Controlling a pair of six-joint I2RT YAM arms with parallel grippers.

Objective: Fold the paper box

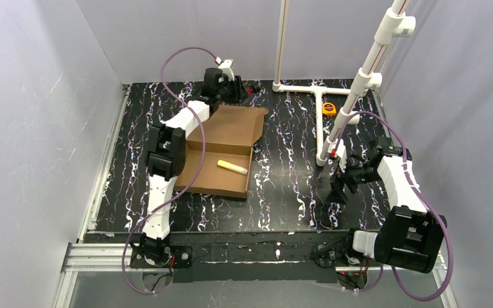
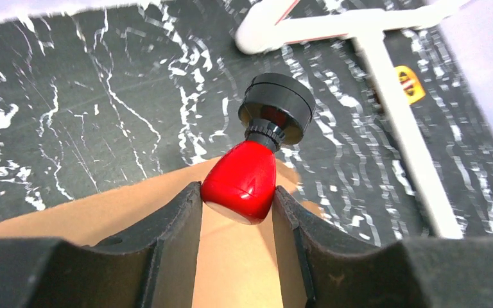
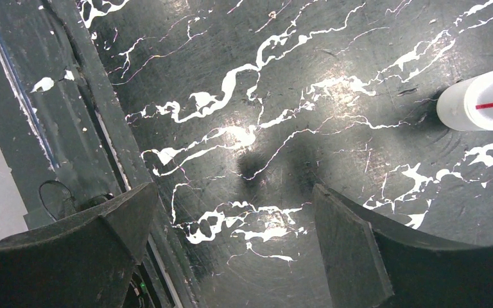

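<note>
1. My left arm reaches out long toward the far side of the counter (image 1: pixel 289 167), its wrist over the far edge of the paper box (image 1: pixel 221 138).
2. The left hand (image 2: pixel 237 202) is clamped on a red-bodied piece (image 2: pixel 241 179). Both fingers (image 2: pixel 167 231) press its sides, and its black round knob (image 2: pixel 277 106) points away past the fingertips.
3. In the left wrist view, brown cardboard lies directly under the gripped piece and the marbled counter lies beyond it.
4. The paper box lies left of centre on the counter. Its tray is nearer me and its lid flap lies open and flat toward the far side.
5. A cream stick (image 1: pixel 232 167) lies inside the tray, near its right wall.
6. My right arm is folded back on the right side, with its wrist tipped down toward the counter.
7. The right hand (image 3: pixel 234 192) is spread wide and holds nothing. It hangs over bare counter just beside the foot of a white pipe (image 3: pixel 478 102).
8. A yellow tape measure (image 1: pixel 328 108) sits at the far right, against the pipe frame.
</note>
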